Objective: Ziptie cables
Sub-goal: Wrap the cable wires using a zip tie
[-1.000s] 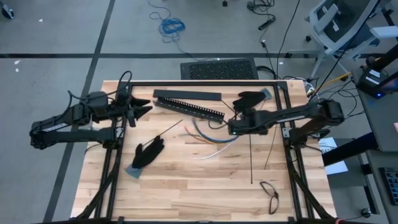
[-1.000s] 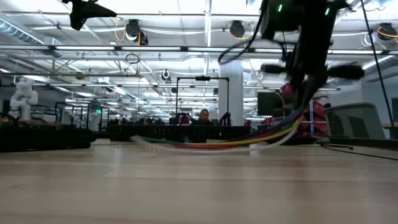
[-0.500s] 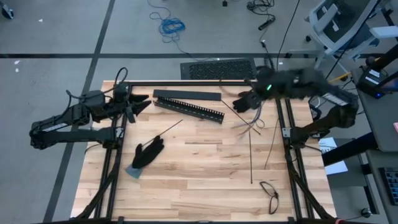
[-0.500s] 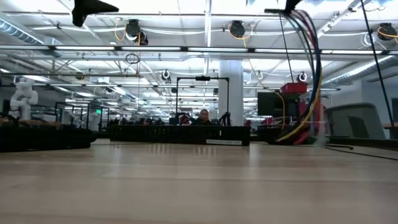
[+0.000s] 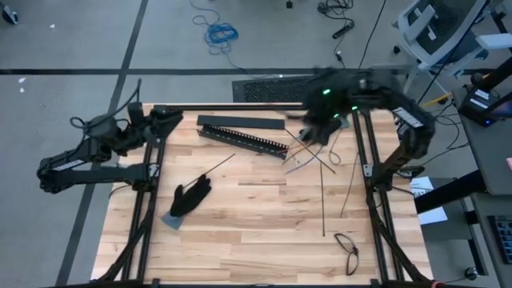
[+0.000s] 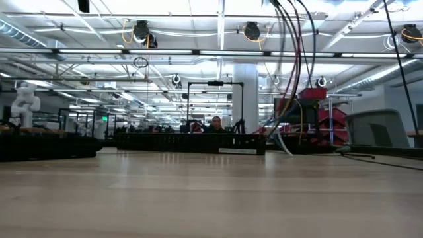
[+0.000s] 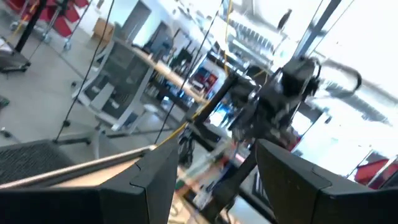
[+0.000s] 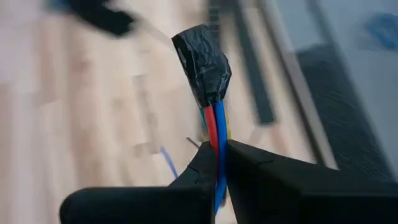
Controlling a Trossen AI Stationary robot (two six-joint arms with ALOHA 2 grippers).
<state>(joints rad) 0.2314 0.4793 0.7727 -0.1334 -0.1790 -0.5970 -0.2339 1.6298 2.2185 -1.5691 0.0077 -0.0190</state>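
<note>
The cables (image 5: 308, 152) are a bundle of thin coloured wires, bound at one end by black tape (image 8: 202, 59). They hang from my right gripper (image 8: 216, 155), which is shut on them high over the table's far right part (image 5: 316, 120). In the low view the cables (image 6: 294, 73) come down from above, and their loose ends (image 6: 283, 142) fan out near the tabletop. My left gripper (image 7: 211, 180) is open and holds nothing. It is raised at the far left corner (image 5: 164, 120) and points across at the right arm (image 7: 283, 93). My right gripper pinches the bundle between its two fingers just below the taped end (image 8: 216, 140); red and blue wires show at the pinch. The taped end sticks out past the fingertips. The rest hangs slack below the gripper; I cannot tell whether the loose ends (image 5: 294, 166) touch the table.
A long black slotted bar (image 5: 244, 136) lies at the far middle. A black glove (image 5: 190, 196) lies left of centre. Thin straight black strips (image 5: 322, 200) lie on the right half, and another (image 5: 216, 166) lies by the glove. Glasses (image 5: 346, 250) lie near the front right.
My right gripper has risen steeply and moved toward the far edge, rolling as it went. The cables, which lay curved on the table, have been drawn up and now hang below it. My left gripper has lifted a little and tipped upward, still open.
</note>
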